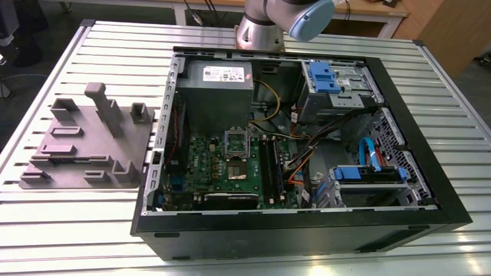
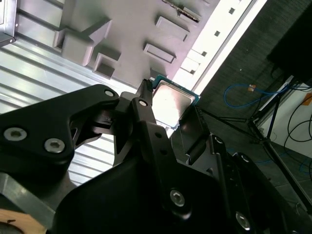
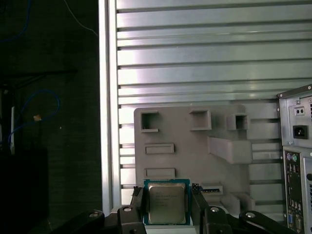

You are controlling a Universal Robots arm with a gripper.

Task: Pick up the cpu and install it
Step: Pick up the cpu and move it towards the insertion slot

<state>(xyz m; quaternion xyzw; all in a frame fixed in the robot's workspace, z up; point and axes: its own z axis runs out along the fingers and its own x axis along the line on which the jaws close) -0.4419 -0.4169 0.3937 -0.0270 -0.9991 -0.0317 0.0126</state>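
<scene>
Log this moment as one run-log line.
hold: black two-finger gripper shut on small flat square silvery cpu | place: clear of grey moulded tray | install: not yet done

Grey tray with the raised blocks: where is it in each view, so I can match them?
Exterior view: the tray lies on the slatted table, at the exterior view's left of the open computer case.
First wrist view: the tray lies beyond the chip gripped in the jaws, next to the computer case.
Second wrist view: the tray lies beyond the gripped chip.
Shared landmark: the slatted table under the tray.
</scene>
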